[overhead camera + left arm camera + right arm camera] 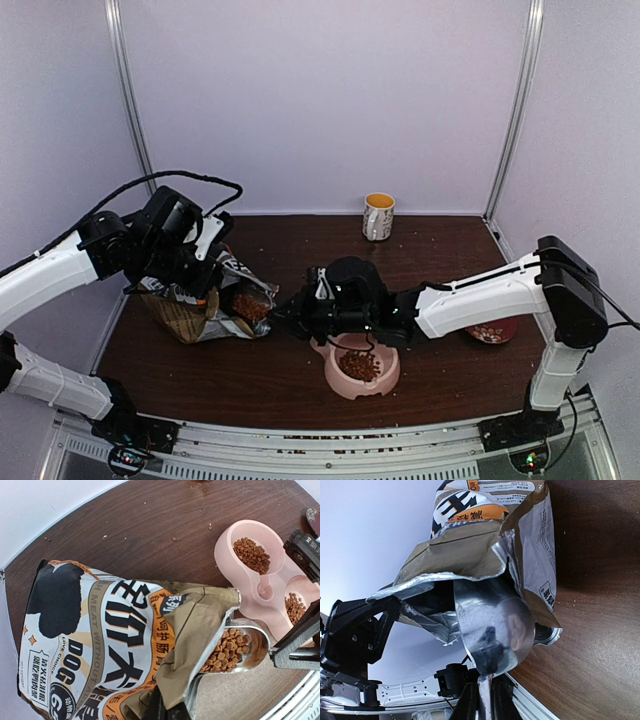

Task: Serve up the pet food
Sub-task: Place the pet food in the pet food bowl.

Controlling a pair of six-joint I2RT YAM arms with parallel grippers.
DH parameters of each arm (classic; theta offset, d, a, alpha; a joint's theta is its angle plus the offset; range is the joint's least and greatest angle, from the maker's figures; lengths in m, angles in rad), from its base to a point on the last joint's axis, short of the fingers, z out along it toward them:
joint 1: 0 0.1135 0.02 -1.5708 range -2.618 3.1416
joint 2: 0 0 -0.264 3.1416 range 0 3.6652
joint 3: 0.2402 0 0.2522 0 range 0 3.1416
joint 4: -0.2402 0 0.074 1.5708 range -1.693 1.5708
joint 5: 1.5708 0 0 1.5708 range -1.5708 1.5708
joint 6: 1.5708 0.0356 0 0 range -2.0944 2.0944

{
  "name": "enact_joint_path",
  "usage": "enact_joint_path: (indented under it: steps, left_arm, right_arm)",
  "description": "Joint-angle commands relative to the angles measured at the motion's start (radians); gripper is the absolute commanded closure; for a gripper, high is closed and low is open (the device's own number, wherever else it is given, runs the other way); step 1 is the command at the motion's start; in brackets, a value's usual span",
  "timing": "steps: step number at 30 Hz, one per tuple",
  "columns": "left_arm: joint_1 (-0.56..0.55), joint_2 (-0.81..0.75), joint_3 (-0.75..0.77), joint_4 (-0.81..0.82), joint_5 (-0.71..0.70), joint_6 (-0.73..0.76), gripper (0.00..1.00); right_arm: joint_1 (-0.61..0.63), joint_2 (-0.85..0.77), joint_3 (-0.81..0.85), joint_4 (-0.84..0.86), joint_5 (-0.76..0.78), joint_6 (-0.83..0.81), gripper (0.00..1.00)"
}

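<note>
Steel, and heaped: the scoop (490, 620) sits right at the torn foil mouth of the bag (100, 645), loaded with pet food (227, 652), reddish-brown pellets piled to its rim. The right gripper (482, 700) has its jaws nipped tight on the scoop's handle and on nothing else. On the other side, the left gripper (166, 705) is pinched closed on the bag's upper lip, so the flap hangs just over the scoop.

The bag slumps toward the left edge of the worktop (280, 385), its mouth facing the middle. There's more pet food in the pink double bowl (225, 550), a shallow layer in each cup. The bowl sits close to the near edge, about midway along it. Only a narrow strip of bare wood separates its rim from the scoop, so it's tight in there. The right arm reaches in from the right edge, passing low over the bowl.

Behind all this a broad stretch of bare wood, flecked with a few crumbs, runs back to a mug (378, 216) at the far edge. A dark red dish (492, 331) sits near the right edge, half hidden by the forearm. White walls close in on the left, far and right sides.
</note>
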Motion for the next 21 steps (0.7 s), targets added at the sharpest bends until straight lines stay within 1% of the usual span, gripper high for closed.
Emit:
enact_joint_path:
  steps: [1, 5, 21]
  left_arm:
    - [-0.001, -0.040, 0.017, 0.133, -0.033, 0.012, 1.00]
    - [-0.001, -0.041, 0.018, 0.133, -0.033, 0.012, 1.00]
    - [-0.001, -0.041, 0.018, 0.134, -0.039, 0.013, 1.00]
  right_arm:
    - [-0.008, -0.034, -0.053, 0.181, -0.036, 0.042, 1.00]
    - [-0.014, -0.043, -0.081, 0.241, -0.048, 0.058, 1.00]
    - [-0.022, -0.100, -0.169, 0.301, -0.059, 0.082, 1.00]
